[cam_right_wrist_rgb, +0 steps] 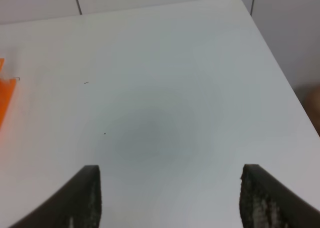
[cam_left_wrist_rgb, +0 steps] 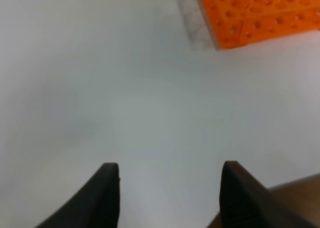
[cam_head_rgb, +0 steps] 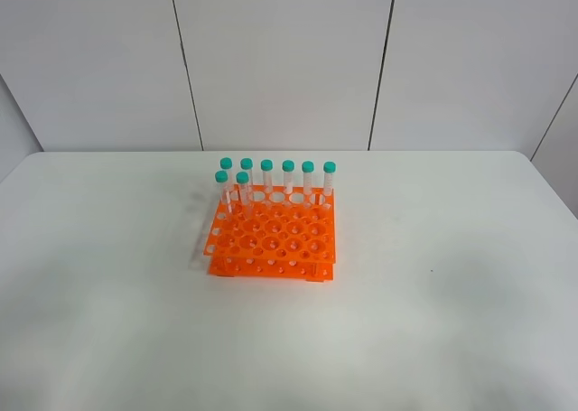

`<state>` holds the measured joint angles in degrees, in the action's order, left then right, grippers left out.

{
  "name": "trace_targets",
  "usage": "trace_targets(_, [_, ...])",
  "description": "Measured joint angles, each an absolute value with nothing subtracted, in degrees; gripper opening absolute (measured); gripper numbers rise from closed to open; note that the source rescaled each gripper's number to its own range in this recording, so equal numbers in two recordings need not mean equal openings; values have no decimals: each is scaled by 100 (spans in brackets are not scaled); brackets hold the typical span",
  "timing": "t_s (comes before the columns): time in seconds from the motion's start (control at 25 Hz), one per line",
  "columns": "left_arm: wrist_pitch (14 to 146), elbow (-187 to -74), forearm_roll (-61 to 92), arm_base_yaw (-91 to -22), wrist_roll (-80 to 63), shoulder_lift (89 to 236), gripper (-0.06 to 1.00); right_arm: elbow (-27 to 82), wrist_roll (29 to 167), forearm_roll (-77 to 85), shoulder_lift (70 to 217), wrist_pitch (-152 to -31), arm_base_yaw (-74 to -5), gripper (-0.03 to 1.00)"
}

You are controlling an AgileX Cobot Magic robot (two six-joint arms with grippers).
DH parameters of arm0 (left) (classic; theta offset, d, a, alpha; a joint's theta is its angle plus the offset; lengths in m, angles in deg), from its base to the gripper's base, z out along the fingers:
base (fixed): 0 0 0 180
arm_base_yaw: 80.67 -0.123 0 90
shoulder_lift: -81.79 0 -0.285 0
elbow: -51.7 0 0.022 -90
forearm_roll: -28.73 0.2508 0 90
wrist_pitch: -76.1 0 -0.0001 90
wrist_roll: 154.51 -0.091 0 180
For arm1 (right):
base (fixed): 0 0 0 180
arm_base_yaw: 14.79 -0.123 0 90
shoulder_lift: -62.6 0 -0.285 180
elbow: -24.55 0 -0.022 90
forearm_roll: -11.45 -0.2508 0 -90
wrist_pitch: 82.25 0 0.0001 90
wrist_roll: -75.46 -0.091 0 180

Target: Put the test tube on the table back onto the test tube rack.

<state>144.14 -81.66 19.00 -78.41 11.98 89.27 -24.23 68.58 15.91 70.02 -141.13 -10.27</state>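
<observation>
The left gripper holds its two dark jaws apart over bare white matte table with nothing between them, and a corner of the bright orange plastic test tube rack with its grid of round holes lies well ahead of the jaws, off to one side. The right gripper also stands open and empty, only an orange sliver of the rack showing far off to one side. Eight slim clear test tubes with teal-green screw caps stand upright in the rack's far holes, and no tube shows lying on the table.

Right claw spread, empty, over bare white table; orange rack edge visible.
</observation>
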Motion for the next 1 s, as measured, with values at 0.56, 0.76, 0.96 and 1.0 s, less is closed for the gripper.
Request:
trace_targets(0.56, [13782,-7984,1909,-7841,1214,8920,51,-2423,6858,1591,7002,-14113,-1027,64])
trace_targets(0.76, [13782,-7984,1907,-7841,1214,8920,51,-2423,6858,1591,7002,-14113,-1027,64])
trace_targets(0.96, [13782,-7984,1903,-7841,1214,8920,51,-2423,6858,1591,7002,-14113,-1027,64])
trace_targets(1.0, [13782,-7984,1903,-7841,1214,8920,51,-2423,6858,1591,7002,-14113,-1027,64])
